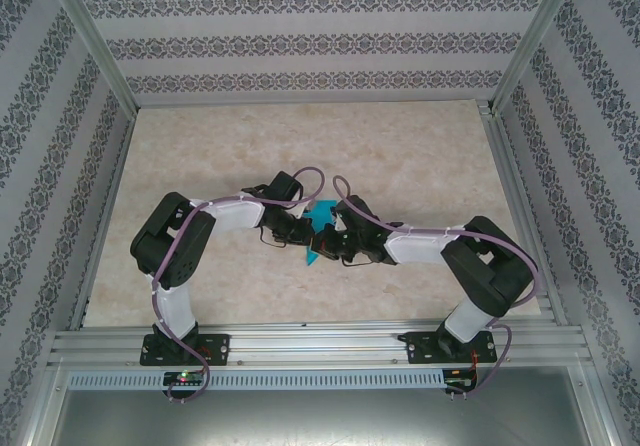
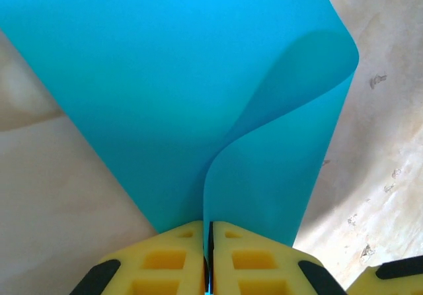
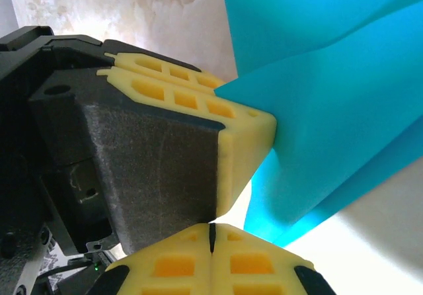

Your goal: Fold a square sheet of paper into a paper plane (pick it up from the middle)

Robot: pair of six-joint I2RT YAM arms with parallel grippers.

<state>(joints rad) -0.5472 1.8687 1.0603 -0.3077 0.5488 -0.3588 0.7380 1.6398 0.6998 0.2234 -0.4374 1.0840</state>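
- The square sheet of paper (image 2: 165,96), turquoise, sits mid-table between the two wrists. It is raised off the marbled table (image 1: 300,136), not lying flat. It looks mid-fold, not yet a plane.
- The sheet fans out from one pinched point toward the far side. Its right part curls over in a soft loop with no sharp crease visible there. The thin paper likely flops wherever it is unsupported.
- The left gripper (image 2: 208,232) is clamped on the sheet's near edge, its yellow pads pressed together with blue paper running into the seam. This is probably an anchor hold, steadying the sheet for the other arm.
- The right gripper (image 3: 211,232) has its jaws pressed together with no gap and no paper seen between them. The sheet's lower corner is just beside its tips, but whether they touch cannot be told.
- In the right wrist view the left gripper's fingers (image 3: 192,100) come in from the left, and the sheet leaves their tip toward the right. The two claws are nose to nose, likely so the right one can take or press an edge next to the left one's hold.
- The single pinch on thin paper may let the sheet twist or slip. The right claw would have to open before any grab.
- Patterned walls (image 1: 300,41) enclose the far end and both sides.
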